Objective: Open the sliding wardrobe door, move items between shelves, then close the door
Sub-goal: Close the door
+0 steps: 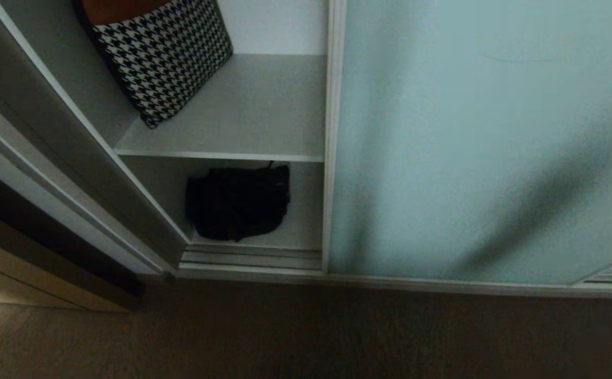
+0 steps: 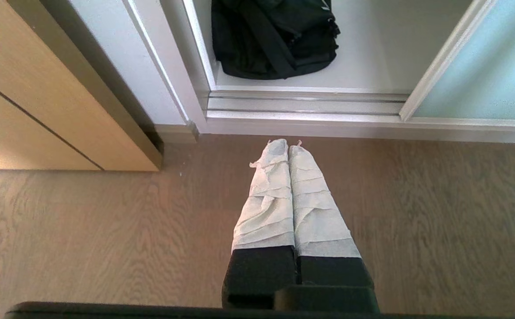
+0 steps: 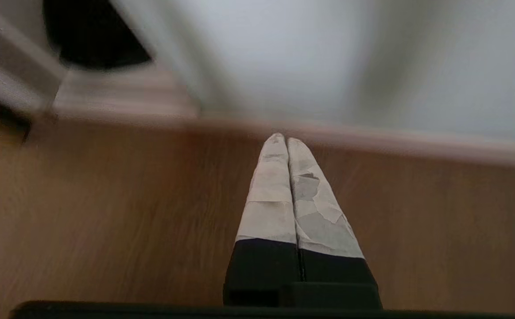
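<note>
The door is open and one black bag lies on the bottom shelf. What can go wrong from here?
1. The black bag is soft and slumped, so a gripper may catch only loose fabric or the strap.
2. The upper shelf already holds a checked cushion; the bag could push it.
3. The door stands beside the bag and could cramp the right gripper.

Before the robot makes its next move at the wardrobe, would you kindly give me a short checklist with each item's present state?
1. Sliding door pulled aside, bay open: ok.
2. Black bag lying on the bottom shelf, within the opening: ok.
3. Upper shelf has bare space beside the checked cushion: ok.
4. Left end effector shut and empty, over the floor: ok.
5. Right end effector shut and empty: ok.
6. Second bag's whereabouts: cannot tell.
</note>
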